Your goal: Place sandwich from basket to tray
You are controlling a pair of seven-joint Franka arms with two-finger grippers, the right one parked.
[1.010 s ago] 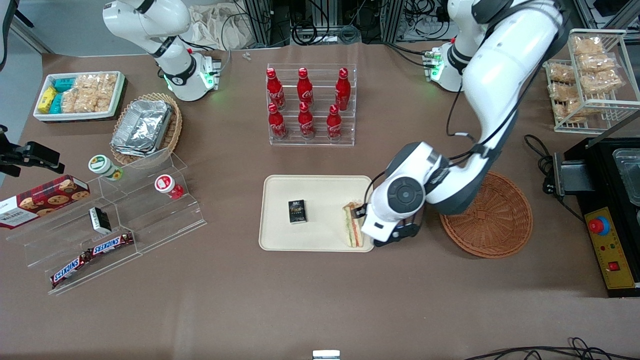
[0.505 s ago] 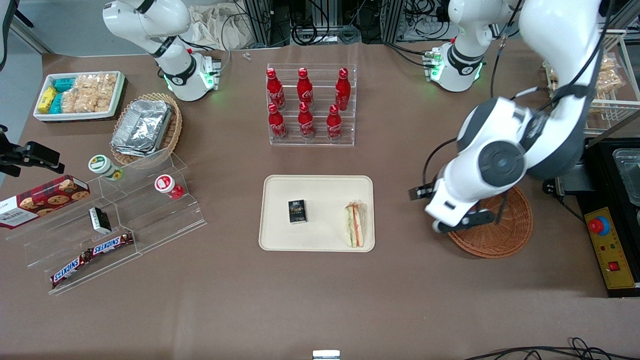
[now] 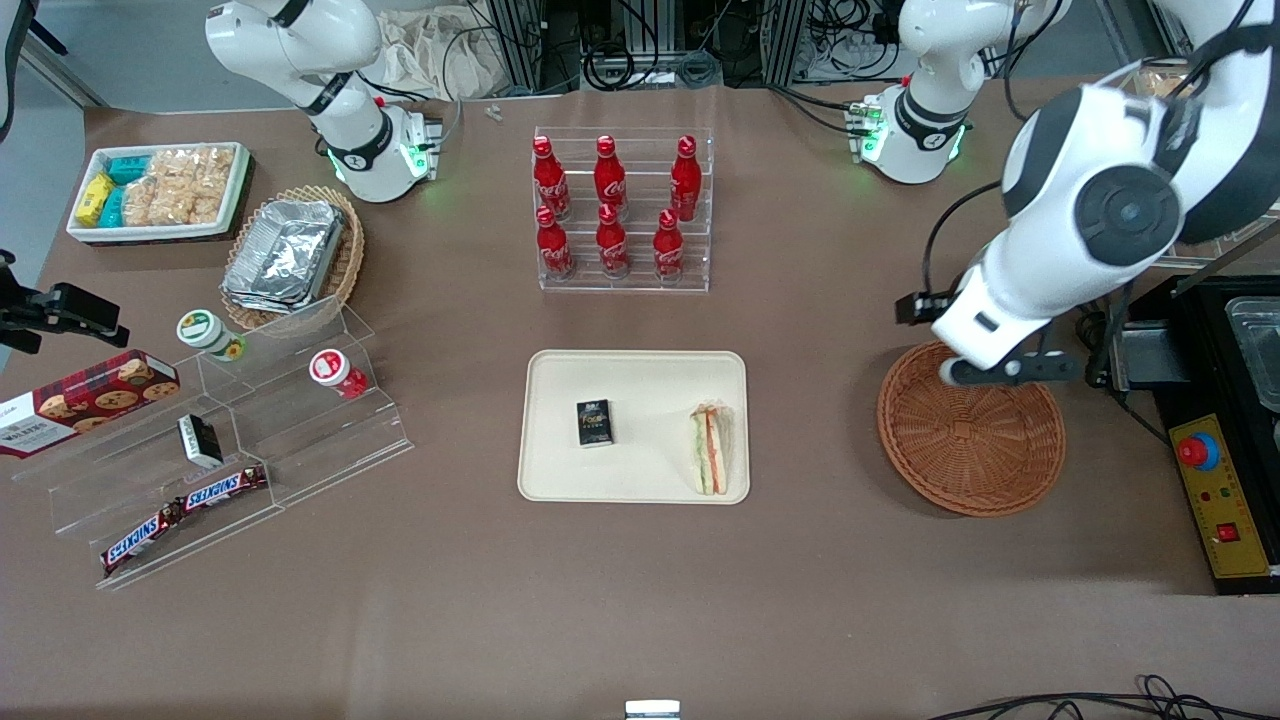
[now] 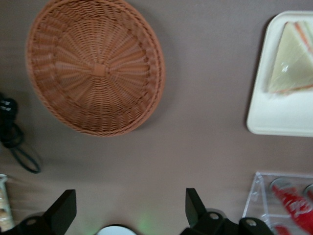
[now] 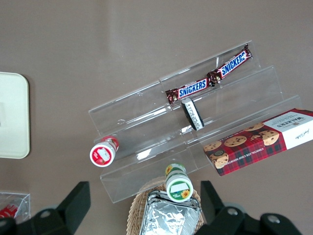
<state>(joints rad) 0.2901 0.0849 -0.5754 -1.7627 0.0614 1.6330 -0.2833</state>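
The wrapped sandwich [image 3: 712,450] lies on the beige tray [image 3: 640,390], near the tray's edge closest to the basket; it also shows in the left wrist view [image 4: 293,58] on the tray [image 4: 288,120]. The round reddish-brown basket [image 3: 970,440] stands empty, also seen in the left wrist view [image 4: 95,68]. My left gripper [image 3: 1005,372] hangs raised over the basket's rim farther from the front camera. It is open and empty in the left wrist view [image 4: 128,213], well apart from the sandwich.
A small black box [image 3: 594,422] lies on the tray. A clear rack of red bottles [image 3: 620,210] stands farther from the camera than the tray. A black machine with a red button [image 3: 1225,450] and a wire rack of packets [image 3: 1190,150] stand beside the basket.
My left gripper was at the sandwich on the tray. It let go, rose and swung toward the working arm's end, over the basket. The sandwich stays on the tray.
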